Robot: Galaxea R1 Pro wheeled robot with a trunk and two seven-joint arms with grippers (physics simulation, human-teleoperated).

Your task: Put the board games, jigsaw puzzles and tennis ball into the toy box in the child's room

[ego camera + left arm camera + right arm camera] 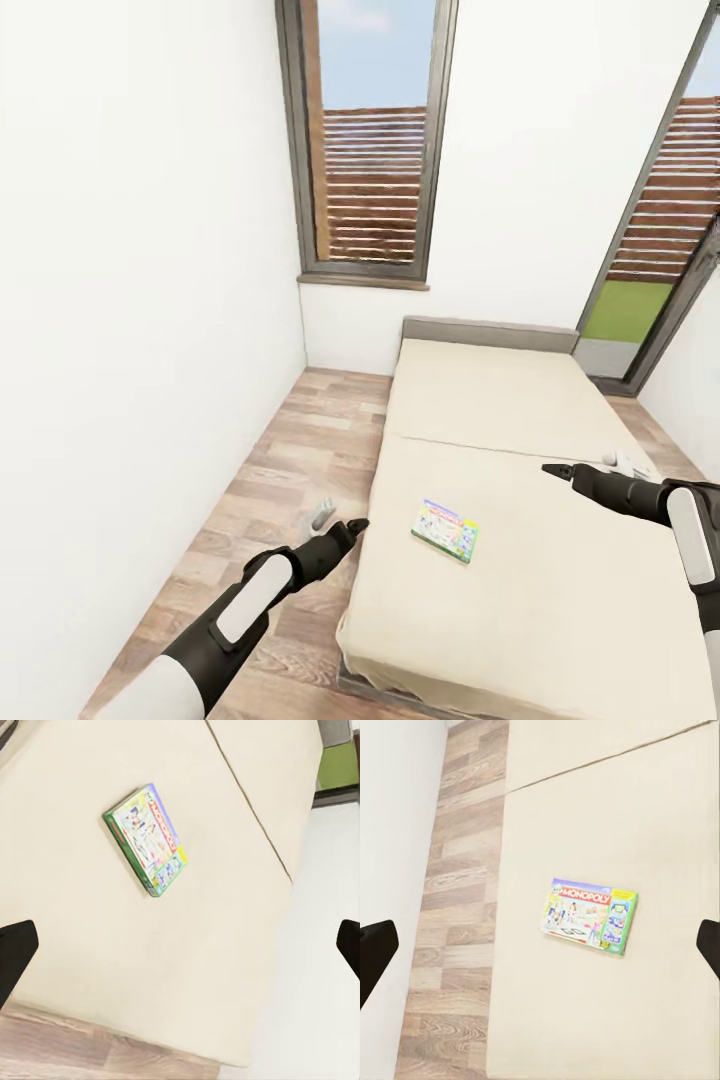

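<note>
White walls enclose the child's room (150, 250), with wood-plank floor (300, 440) running between the left wall and the bed (520, 600). Two tall windows with a slatted fence outside stand behind the bed, one on either side of the low grey headboard (490, 333). Beige mattress cover is plain, with a seam crossing it.

One board game, the green-edged Monopoly box (445, 530), lies flat on the mattress, near the bed's left edge and apart from both arms. The right wrist view shows its printed cover face up (590, 916); the left wrist view shows it at an angle, green edge visible (146, 838).

Left gripper (355, 526) hangs over the floor just beside the bed's left edge, pointing toward the box. Its fingertips (16, 952) sit wide apart at the sides of its wrist view, released, grasping nothing.

Right gripper (556, 471) hovers over the mattress to the right of the box, pointing left. Its fingertips (375, 949) are likewise spread wide and empty.

Small pale piece near the left gripper is part of the gripper itself
</note>
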